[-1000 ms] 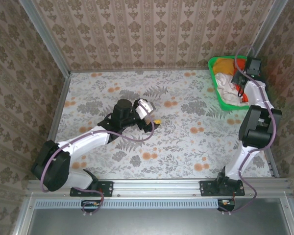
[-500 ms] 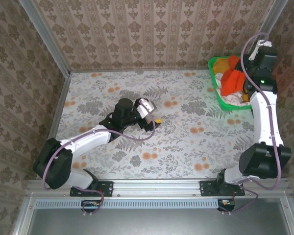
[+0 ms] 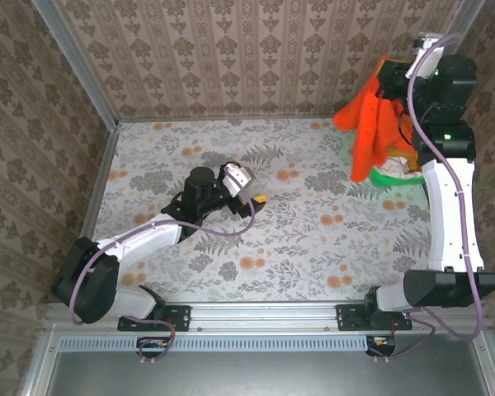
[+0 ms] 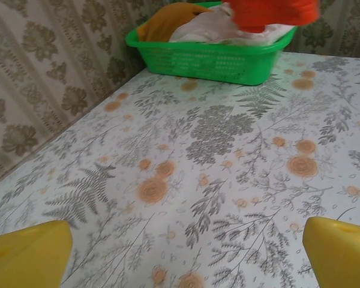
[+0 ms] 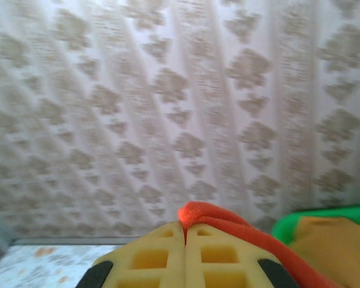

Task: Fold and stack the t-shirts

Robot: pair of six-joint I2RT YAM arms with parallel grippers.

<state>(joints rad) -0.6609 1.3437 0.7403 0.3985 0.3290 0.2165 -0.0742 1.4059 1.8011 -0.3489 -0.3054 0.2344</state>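
A floral-patterned counter (image 3: 313, 239) sits inside wallpapered walls. On the left, the left gripper (image 3: 261, 200) rests low over the middle of the counter, pointing right, with its yellow jaws spread wide and nothing between them. In the left wrist view the gripper (image 4: 186, 255) faces bare counter (image 4: 228, 150) towards the basket (image 4: 210, 60).

At the far right corner, the right gripper (image 3: 386, 70) is raised high against the wall. Its jaws are clenched on a fold of the red shirt (image 3: 367, 132), which hangs down in the air above the green basket (image 3: 386, 176). The right wrist view shows the jaws pressed together (image 5: 185, 231) with red cloth (image 5: 228, 225) pinched between them. A mustard shirt (image 4: 168, 18) and a white shirt (image 4: 204, 27) lie in the basket.
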